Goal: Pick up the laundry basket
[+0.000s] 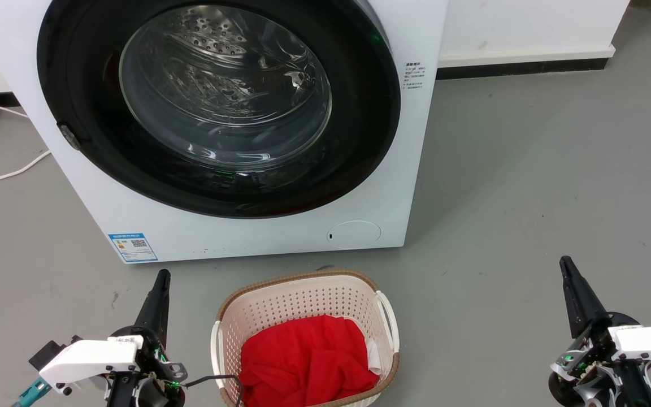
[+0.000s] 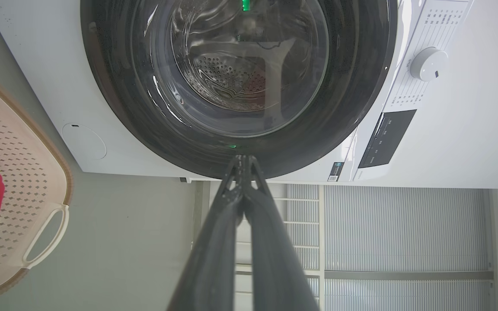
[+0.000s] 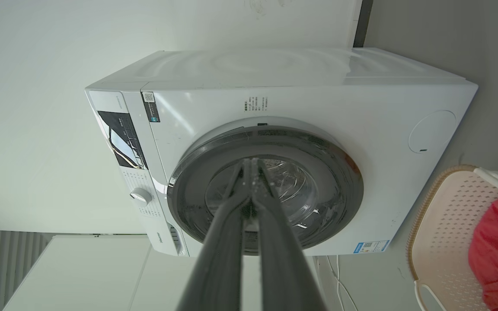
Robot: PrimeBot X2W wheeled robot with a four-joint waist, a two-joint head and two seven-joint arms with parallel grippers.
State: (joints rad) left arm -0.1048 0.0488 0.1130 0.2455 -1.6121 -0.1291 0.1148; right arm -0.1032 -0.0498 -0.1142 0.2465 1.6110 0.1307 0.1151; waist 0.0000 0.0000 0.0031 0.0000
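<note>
The laundry basket [image 1: 280, 308] is cream-white and perforated, with a brown woven-look rim and white side handles. It stands on the floor at the bottom centre of the head view, holding a red cloth [image 1: 308, 356]. It also appears at the left edge as the basket [image 2: 20, 172] and at the right edge as the basket [image 3: 448, 224]. My left gripper [image 1: 163, 275] is shut, left of the basket and apart from it. My right gripper [image 1: 564, 261] is shut, far to the basket's right. Both hold nothing.
A white washing machine [image 1: 393, 169] with its round dark door closed stands just behind the basket. A white cable [image 1: 3, 175] lies on the floor at the left. A wall with a dark skirting [image 1: 523, 68] runs at the back right, with grey floor [image 1: 529, 186] before it.
</note>
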